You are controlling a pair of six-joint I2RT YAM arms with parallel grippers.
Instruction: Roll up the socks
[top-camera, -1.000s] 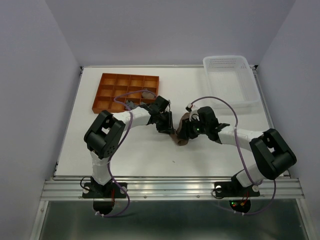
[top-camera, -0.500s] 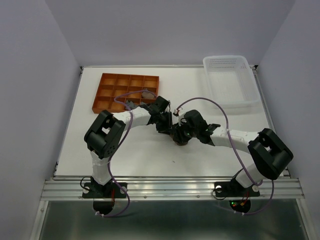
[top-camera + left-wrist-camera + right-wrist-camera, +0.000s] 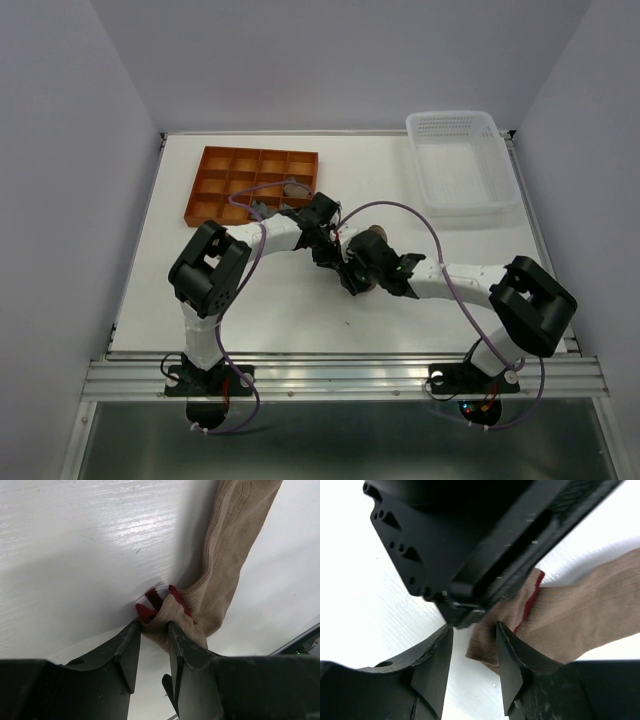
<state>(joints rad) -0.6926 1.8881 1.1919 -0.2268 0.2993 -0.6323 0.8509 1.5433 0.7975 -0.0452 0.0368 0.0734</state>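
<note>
The right hand (image 3: 474, 632) has slid left, up against the left hand (image 3: 153, 625) in the middle of the table (image 3: 250, 310). The left pinches the striped end of the tan sock (image 3: 227, 565); the right's fingers, slightly apart, straddle its edge.

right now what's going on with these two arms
Both arms meet mid-table over one tan-brown sock. The left end effector is pinching it at its red-and-white striped cuff. The right end effector has its fingers either side of a sock edge close by, with a gap showing, so it looks open rather than clamped. The sock is stretched out, not rolled yet. What look like grey socks sit in the orange tray.
</note>
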